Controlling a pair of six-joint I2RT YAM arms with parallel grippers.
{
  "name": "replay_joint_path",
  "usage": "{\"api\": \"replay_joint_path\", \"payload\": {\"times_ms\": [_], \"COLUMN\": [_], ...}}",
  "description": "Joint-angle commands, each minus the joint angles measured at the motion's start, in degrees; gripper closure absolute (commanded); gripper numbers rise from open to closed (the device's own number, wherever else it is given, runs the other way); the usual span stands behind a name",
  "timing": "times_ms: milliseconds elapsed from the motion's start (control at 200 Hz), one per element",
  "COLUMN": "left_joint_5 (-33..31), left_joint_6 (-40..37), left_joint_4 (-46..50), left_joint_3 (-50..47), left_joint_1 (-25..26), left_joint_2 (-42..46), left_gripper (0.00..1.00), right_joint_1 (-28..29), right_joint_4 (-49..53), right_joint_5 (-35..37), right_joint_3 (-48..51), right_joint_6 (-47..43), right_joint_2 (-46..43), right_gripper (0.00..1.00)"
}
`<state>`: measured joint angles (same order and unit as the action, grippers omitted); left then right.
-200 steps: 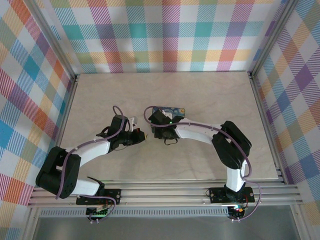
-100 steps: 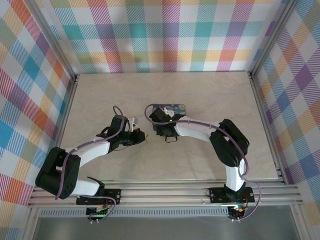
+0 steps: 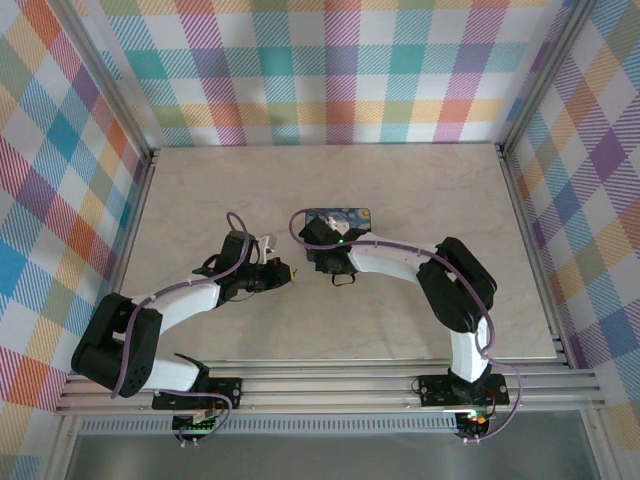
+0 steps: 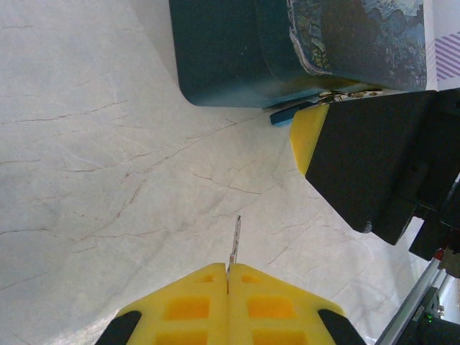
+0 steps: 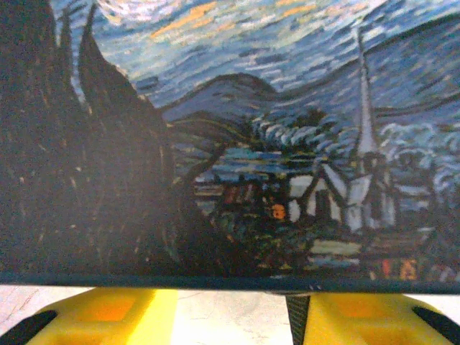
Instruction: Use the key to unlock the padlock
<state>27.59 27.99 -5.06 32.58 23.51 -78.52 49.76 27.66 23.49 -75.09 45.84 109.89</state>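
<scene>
My left gripper (image 4: 228, 277) is shut on the key (image 4: 234, 241). The key's slim blade sticks out past the yellow fingertips, a little above the marble table. Ahead of it lies the dark blue starry-night tin box (image 4: 230, 57). At the box's near corner a small yellowish metal piece, apparently the padlock (image 4: 338, 93), peeks out above my right gripper's yellow fingertip (image 4: 309, 136). My right gripper (image 5: 233, 320) stands at the box's front edge with its jaws apart and bare table between them. From above, the left gripper (image 3: 288, 272) and right gripper (image 3: 320, 260) are close together.
The tin box (image 3: 338, 216) sits mid-table, partly under the right wrist. A small blue tab (image 4: 287, 113) juts from under the box edge. Metal rails (image 3: 140, 220) and checked walls fence the marble table (image 3: 420, 190), which has free room to the back and right.
The right wrist has shifted slightly, uncovering a bit more of the tin box lid. The left gripper holds the key in about the same place.
</scene>
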Motion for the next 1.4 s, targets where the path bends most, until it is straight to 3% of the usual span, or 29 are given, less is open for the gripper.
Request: {"api": "replay_joint_path", "payload": {"times_ms": [0, 685, 1110, 1395], "left_joint_5": [0.97, 0.72, 0.97, 0.88], "left_joint_6": [-1.36, -2.37, -2.67, -3.48], "left_joint_4": [-1.0, -0.26, -0.09, 0.33], "left_joint_3": [-0.67, -1.16, -1.55, -1.72], "left_joint_1": [0.31, 0.29, 0.29, 0.31], "left_joint_2": [-0.28, 0.1, -0.12, 0.48], "left_gripper": [1.0, 1.0, 1.0, 1.0], "right_joint_1": [-0.54, -1.61, -1.73, -1.77], "right_joint_4": [0.48, -7.48, -13.95, -15.79], "right_joint_5": [1.12, 3.87, 5.45, 5.43], "right_joint_3": [0.15, 1.44, 4.19, 5.46], "right_joint_6": [-0.58, -4.7, -6.24, -7.5], "right_joint_2": [1.14, 3.3, 4.7, 3.26], "right_gripper": [0.54, 0.54, 0.63, 0.75]}}
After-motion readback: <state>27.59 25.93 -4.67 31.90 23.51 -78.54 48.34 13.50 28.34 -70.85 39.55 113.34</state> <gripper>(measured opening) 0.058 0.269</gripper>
